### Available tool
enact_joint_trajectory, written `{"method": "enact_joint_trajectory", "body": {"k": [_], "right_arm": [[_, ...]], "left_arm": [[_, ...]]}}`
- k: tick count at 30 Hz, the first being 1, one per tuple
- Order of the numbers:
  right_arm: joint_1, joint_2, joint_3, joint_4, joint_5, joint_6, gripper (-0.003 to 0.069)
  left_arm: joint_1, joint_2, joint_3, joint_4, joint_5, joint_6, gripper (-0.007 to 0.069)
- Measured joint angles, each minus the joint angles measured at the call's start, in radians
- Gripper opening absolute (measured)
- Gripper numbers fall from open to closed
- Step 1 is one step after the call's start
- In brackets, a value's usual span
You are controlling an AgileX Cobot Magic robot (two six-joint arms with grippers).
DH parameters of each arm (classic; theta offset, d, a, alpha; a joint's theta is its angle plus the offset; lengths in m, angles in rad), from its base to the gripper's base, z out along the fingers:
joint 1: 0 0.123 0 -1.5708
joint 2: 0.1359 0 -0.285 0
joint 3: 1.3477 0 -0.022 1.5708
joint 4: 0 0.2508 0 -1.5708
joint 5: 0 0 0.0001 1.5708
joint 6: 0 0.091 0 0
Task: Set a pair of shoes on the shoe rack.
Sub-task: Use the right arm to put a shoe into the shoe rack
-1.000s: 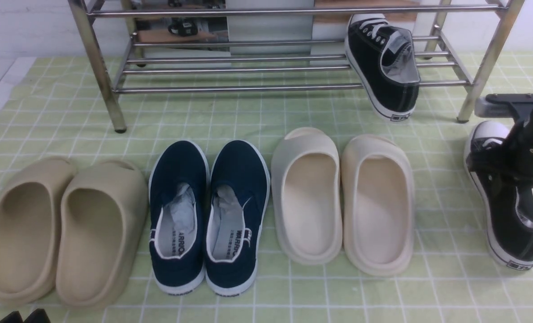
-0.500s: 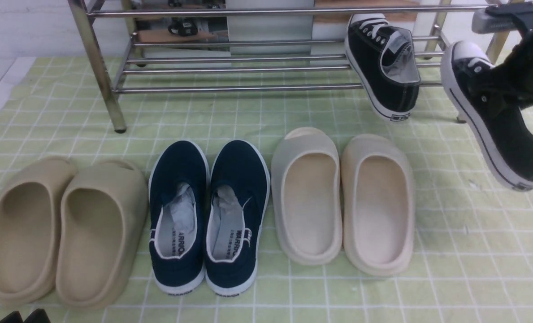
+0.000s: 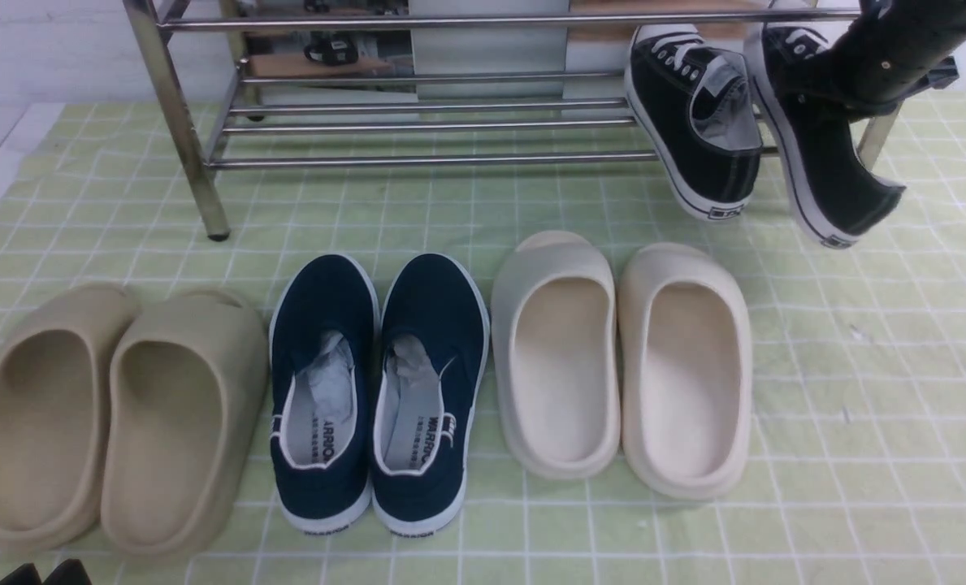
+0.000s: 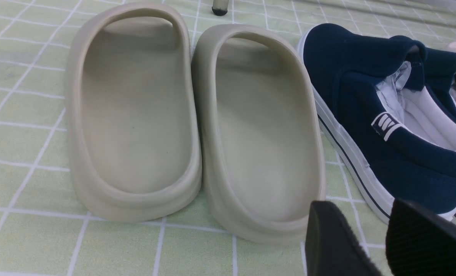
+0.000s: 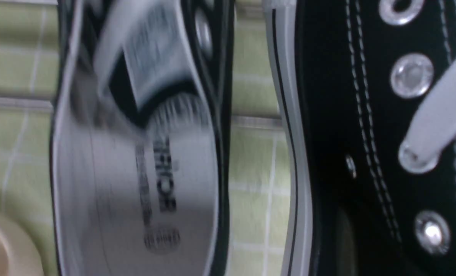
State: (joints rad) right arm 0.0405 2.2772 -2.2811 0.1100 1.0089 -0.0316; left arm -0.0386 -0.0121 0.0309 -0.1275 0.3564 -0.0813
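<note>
Lifted sneaker (image 3: 824, 162): black canvas with a white sole, suspended clear of the counter (image 3: 856, 366) at the right end of the shoe rack (image 3: 418, 126). Its toe points up toward the upper rail, its heel hangs down, and its sole is turned toward its partner. The right gripper (image 3: 824, 69) descends from the upper right, with its jaws clamped on the laced upper of this shoe. In the right wrist view, eyelets and a white lace fill the right part of the frame close to the camera.

Shelved sneaker (image 3: 694, 122): just to the left of the lifted one. Its toe lies on the bars of the lower shelf and its heel slopes forward past the front bar. Whether the two shoes touch cannot be told.

On the green checked cloth in front of the rack stand cream slides (image 3: 621, 357), navy slip-ons (image 3: 377, 390) and tan slides (image 3: 117, 414), each as a pair side by side.

Left gripper (image 4: 381, 237): low by the tan slides, well apart from both sneakers. Its jaws are parted and hold nothing.
</note>
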Motion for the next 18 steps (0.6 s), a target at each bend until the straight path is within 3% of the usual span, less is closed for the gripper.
{"method": "enact_joint_trajectory", "body": {"k": [14,16,18], "right_arm": [[0.003,0.089,-0.079,0.038,-0.028,-0.011,0.0104],[0.002,0.089,-0.079,0.044,-0.028,-0.032,0.0142],[0.002,0.089,-0.079,0.049,-0.037,-0.041,0.0237]], "left_arm": [[0.000,0.000,0.000,0.000,0.000,0.000,0.0239],[0.000,0.000,0.000,0.000,0.000,0.000,0.0239],[0.000,0.000,0.000,0.000,0.000,0.000,0.0239]]}}
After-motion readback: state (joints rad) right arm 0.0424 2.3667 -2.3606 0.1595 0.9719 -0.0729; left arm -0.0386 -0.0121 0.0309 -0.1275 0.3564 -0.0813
